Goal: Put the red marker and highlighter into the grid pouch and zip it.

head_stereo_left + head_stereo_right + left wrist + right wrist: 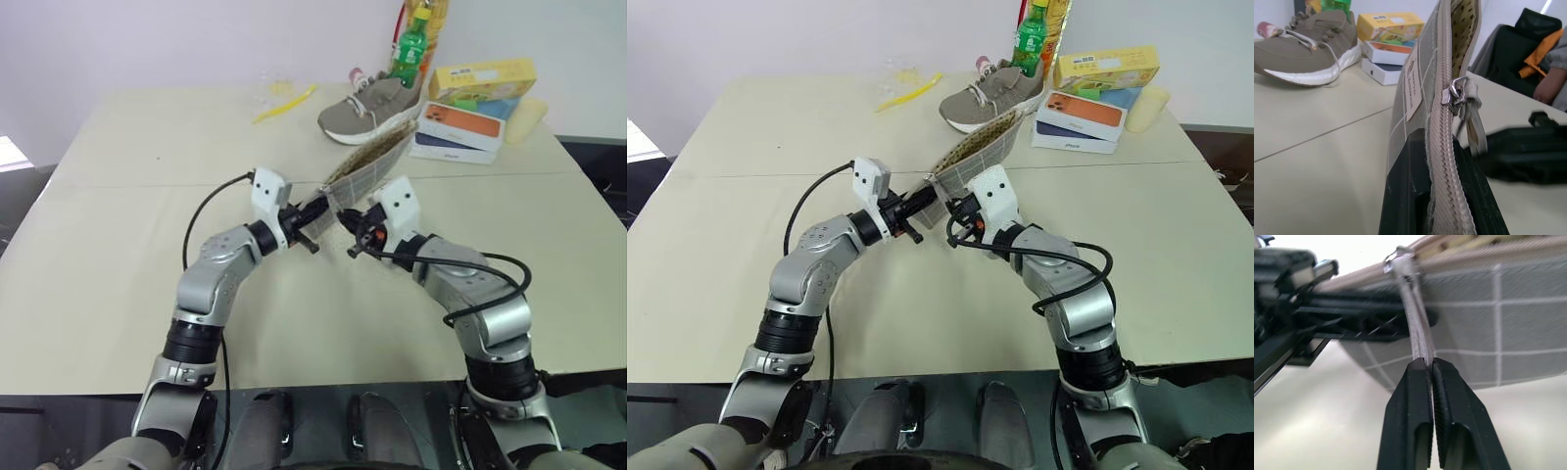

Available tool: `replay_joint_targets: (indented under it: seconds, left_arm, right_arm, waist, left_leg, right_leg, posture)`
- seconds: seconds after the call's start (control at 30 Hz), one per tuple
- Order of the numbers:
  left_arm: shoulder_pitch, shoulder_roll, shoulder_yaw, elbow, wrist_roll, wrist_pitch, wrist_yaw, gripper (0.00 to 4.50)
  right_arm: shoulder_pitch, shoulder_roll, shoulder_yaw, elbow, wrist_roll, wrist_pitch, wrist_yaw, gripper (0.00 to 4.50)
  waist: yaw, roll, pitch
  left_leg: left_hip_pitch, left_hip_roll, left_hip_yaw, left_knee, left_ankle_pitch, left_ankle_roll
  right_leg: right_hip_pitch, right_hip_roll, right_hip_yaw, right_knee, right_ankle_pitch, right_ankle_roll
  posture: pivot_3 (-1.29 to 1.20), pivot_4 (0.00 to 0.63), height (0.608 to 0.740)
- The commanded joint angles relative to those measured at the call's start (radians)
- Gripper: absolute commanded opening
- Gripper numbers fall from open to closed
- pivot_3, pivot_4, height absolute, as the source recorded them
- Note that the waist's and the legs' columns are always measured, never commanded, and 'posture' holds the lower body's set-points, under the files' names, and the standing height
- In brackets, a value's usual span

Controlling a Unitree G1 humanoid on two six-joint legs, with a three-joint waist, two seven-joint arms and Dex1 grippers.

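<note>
- Stretching under everything, the worktop (137, 255) carries a shoe (367, 113) and stacked boxes (460, 127) beyond the grid pouch (377, 166).
- Grid pouch is held up off the worktop, mouth partly open, so the zipper can run.
- Left gripper (312, 213): jaws clamped on the pouch's near end, anchoring it.
- Right gripper (1431, 367), just beside that end: jaws pinched on the zipper pull tab (1413, 318), seemingly ready to drag.
- Marker and highlighter: can't tell whether they're inside.

Even, bright indoor light falls on the pale table (118, 255), with soft shadows. In the right wrist view the left gripper (1298, 298) is blurred.
</note>
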Motion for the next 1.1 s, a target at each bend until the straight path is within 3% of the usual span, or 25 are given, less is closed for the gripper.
replay_joint_targets:
  seconds: [0.03, 0.37, 0.47, 0.63, 0.73, 0.9, 1.1]
  left_arm:
    - [0.007, 0.043, -0.016, -0.034, 0.038, -0.067, -0.025, 0.00]
    - [0.048, 0.255, -0.042, 0.083, 0.193, -0.320, -0.119, 0.00]
    - [0.052, 0.272, -0.045, 0.117, 0.210, -0.371, -0.129, 0.00]
    - [0.067, 0.281, -0.061, 0.139, 0.214, -0.414, -0.151, 0.00]
    - [0.109, 0.303, -0.052, 0.096, 0.140, -0.353, -0.224, 1.07]
    - [0.196, 0.361, 0.018, 0.029, 0.066, -0.230, -0.247, 3.57]
    - [0.322, 0.434, 0.119, -0.022, 0.018, -0.132, -0.231, 3.57]
  right_arm:
    - [-0.038, -0.053, -0.050, -0.019, -0.005, -0.021, -0.010, 0.06]
    - [-0.107, -0.401, -0.298, 0.080, -0.021, -0.078, 0.033, 0.06]
    - [-0.070, -0.448, -0.316, 0.060, 0.012, -0.070, 0.081, 0.06]
    - [0.120, -0.528, -0.292, -0.074, 0.111, -0.075, 0.246, 0.06]
    - [0.259, -0.566, -0.301, -0.163, 0.194, -0.058, 0.347, 1.42]
    - [0.388, -0.613, -0.299, -0.155, 0.124, -0.137, 0.343, 3.96]
    - [0.432, -0.589, -0.318, -0.106, 0.113, -0.207, 0.329, 3.96]
  waist:
    - [0.000, 0.000, 0.000]
    - [0.001, 0.000, 0.000]
    - [-0.001, 0.000, 0.000]
    - [0.003, 0.000, 0.000]
    - [0.001, 0.000, 0.000]
    - [0.001, 0.000, 0.000]
    - [0.003, 0.000, 0.000]
  left_leg:
    - [0.000, 0.000, 0.000, 0.000, 0.000, 0.000]
    - [0.000, 0.000, 0.001, -0.001, -0.001, 0.001]
    - [0.000, 0.001, 0.002, -0.002, -0.001, 0.001]
    - [0.000, 0.001, 0.001, -0.001, -0.001, 0.002]
    - [0.001, 0.001, 0.001, -0.001, -0.001, 0.002]
    - [0.002, 0.001, 0.002, 0.000, -0.002, 0.003]
    - [0.003, 0.001, 0.001, -0.001, -0.002, 0.003]
  right_leg:
    - [0.000, 0.000, 0.000, 0.000, 0.000, 0.000]
    - [0.000, 0.000, 0.000, -0.002, 0.000, 0.000]
    - [0.000, 0.000, 0.000, -0.002, 0.000, 0.000]
    - [0.001, -0.001, 0.000, -0.002, 0.000, 0.000]
    - [0.002, -0.001, 0.000, -0.002, 0.000, 0.000]
    - [0.002, -0.002, 0.000, -0.002, 0.000, 0.000]
    - [0.003, -0.002, 0.000, -0.002, 0.000, 0.000]
  posture:
    - [0.00, 0.150, 0.740]
    - [0.00, 0.150, 0.740]
    - [0.00, 0.150, 0.740]
    - [0.00, 0.150, 0.740]
    - [0.00, 0.150, 0.740]
    - [0.00, 0.150, 0.740]
    - [0.00, 0.150, 0.740]
